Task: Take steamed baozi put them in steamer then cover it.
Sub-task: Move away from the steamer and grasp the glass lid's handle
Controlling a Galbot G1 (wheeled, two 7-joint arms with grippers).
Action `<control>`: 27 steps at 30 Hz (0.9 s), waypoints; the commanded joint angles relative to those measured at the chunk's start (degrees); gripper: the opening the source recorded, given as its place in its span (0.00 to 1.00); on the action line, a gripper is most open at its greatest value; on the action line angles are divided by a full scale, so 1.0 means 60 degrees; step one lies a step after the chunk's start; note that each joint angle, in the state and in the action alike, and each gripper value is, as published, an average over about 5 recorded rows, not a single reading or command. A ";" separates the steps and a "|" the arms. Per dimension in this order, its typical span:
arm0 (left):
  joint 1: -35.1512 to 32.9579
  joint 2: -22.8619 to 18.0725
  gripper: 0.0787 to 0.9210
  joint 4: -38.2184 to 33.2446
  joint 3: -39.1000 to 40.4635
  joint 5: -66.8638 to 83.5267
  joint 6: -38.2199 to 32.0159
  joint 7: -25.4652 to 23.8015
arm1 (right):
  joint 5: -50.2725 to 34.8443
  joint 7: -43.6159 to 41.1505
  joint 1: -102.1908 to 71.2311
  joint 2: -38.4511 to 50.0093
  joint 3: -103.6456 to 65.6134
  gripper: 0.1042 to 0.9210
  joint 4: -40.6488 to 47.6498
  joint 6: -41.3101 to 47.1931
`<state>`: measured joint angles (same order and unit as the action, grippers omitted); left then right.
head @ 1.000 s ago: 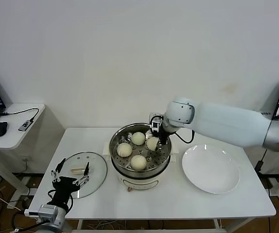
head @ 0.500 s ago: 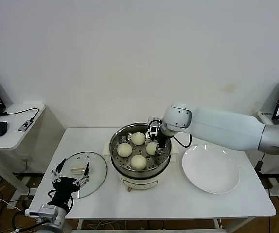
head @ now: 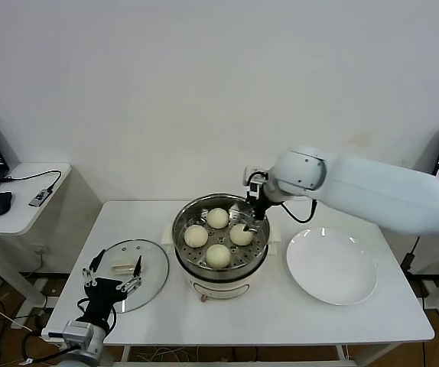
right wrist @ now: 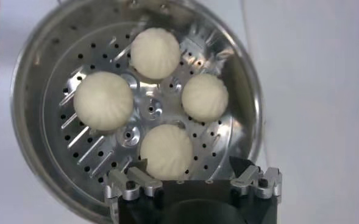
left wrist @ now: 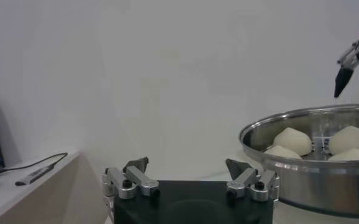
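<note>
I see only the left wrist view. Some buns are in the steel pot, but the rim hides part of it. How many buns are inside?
Observer: Four steamed baozi lie on the perforated tray of the steamer, as the right wrist view shows from above.
Operator: Where is the right gripper?
Observer: The right gripper hangs open above the steamer's far right rim, holding nothing.
Operator: Is the cover on the pot?
Observer: No. The cover lies flat on the table, left of the steamer, and the left gripper hangs open over its handle.
Operator: Anything else on the table?
Observer: A bare white plate lies right of the steamer.
</note>
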<state>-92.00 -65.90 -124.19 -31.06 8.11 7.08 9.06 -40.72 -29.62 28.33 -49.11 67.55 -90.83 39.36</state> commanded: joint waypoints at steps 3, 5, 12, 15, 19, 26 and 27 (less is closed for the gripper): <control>-0.0001 -0.0041 0.88 0.0040 0.0051 -0.0135 -0.0033 -0.0017 | -0.0498 0.4987 -0.5624 0.3103 -0.5179 0.88 -0.2345 -0.3799; 0.0005 -0.0044 0.88 0.0054 0.0067 -0.0151 -0.0039 -0.0017 | 0.0244 0.5039 -0.7523 0.3151 -0.6861 0.88 -0.2398 -0.4408; 0.0011 -0.0173 0.88 0.0202 0.0083 -0.0399 -0.0145 0.0002 | 0.3051 0.4476 -1.3378 0.1214 -1.3025 0.88 -0.2481 -0.5905; 0.0003 -0.0250 0.88 0.0287 0.0095 -0.0550 -0.0219 0.0004 | 0.4318 0.3832 -1.5093 -0.0224 -1.5122 0.88 -0.2513 -0.6429; 0.0020 -0.0381 0.88 0.0478 0.0184 -0.0787 -0.0351 0.0120 | 0.5223 0.2899 -1.6613 -0.1986 -1.7259 0.88 -0.2697 -0.6997; 0.0001 -0.0321 0.88 0.1264 -0.0015 -0.2466 -0.0907 0.0689 | 0.5021 0.2132 -1.9153 -0.4280 -2.0340 0.88 -0.3698 -0.7275; -0.0020 -0.0215 0.88 0.1429 -0.0104 -0.2853 -0.0974 0.0764 | 0.4869 0.2134 -1.9547 -0.4439 -2.0720 0.88 -0.3899 -0.7241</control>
<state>-91.82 -68.21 -120.64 -30.04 2.62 4.25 10.65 -18.35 -11.97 -55.46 -56.61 -18.51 -106.94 3.24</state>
